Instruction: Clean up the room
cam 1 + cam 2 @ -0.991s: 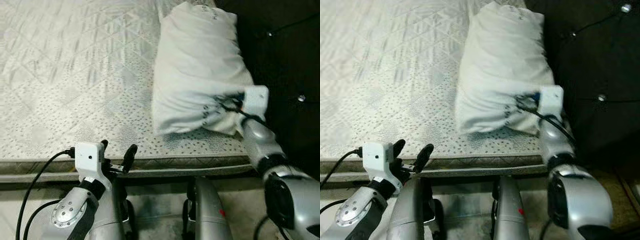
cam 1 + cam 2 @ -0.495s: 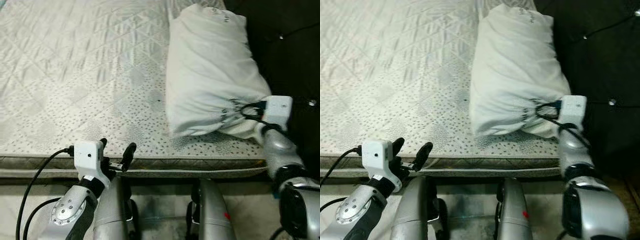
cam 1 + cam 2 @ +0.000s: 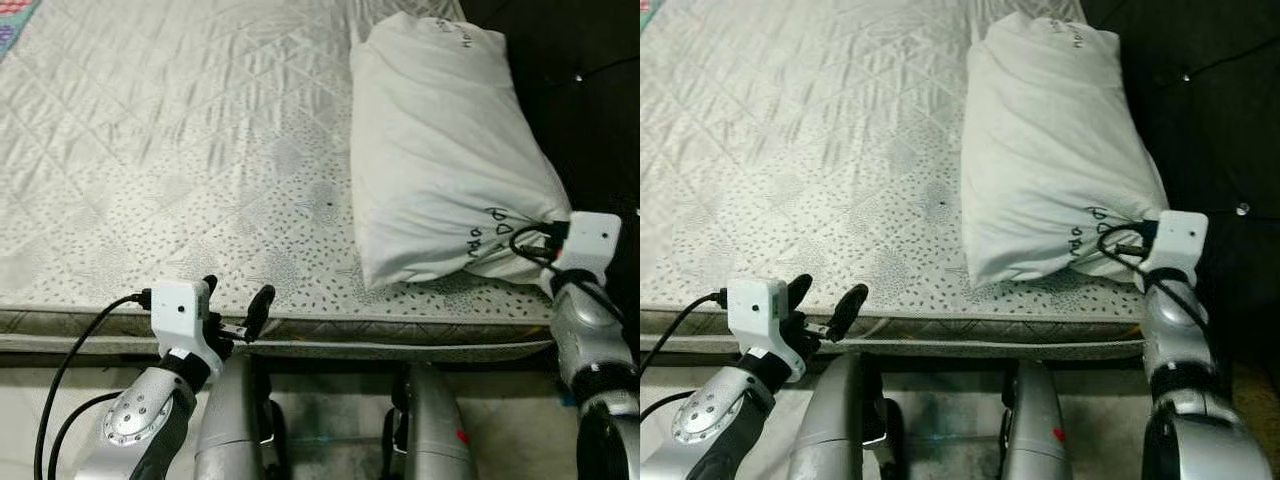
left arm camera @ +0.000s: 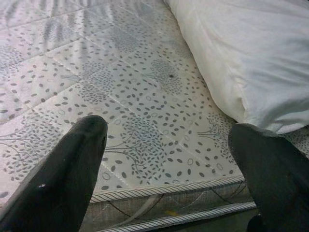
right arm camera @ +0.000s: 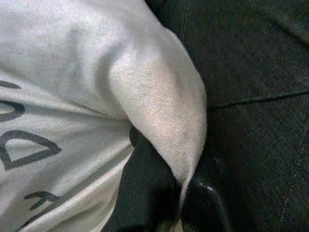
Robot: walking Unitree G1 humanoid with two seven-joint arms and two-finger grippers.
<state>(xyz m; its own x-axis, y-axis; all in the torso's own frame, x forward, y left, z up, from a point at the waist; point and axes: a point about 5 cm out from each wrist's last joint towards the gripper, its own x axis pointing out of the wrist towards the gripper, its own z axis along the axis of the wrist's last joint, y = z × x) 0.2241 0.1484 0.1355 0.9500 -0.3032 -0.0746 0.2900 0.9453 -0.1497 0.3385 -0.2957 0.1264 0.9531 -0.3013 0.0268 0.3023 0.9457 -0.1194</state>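
A white pillow (image 3: pixel 445 150) with dark printed marks lies along the right side of the patterned mattress (image 3: pixel 170 170), next to the dark headboard (image 3: pixel 580 90). My right gripper (image 3: pixel 535 238) is shut on the pillow's near corner; in the right wrist view a fold of white cloth (image 5: pixel 159 111) is pinched between the black fingers (image 5: pixel 145 193). My left gripper (image 3: pixel 235 312) is open and holds nothing, hovering at the mattress's front edge, well to the left of the pillow (image 4: pixel 251 53).
The mattress's corded front edge (image 3: pixel 380 335) runs across in front of me. My own silver legs (image 3: pixel 235 420) stand on the pale floor below it. A bit of coloured fabric (image 3: pixel 15 10) peeks in at the far left corner.
The camera has shifted, so the scene sits slightly further right. The right gripper keeps its hold on the pillow corner, and the pillow lies more stretched out. The left gripper has stayed put.
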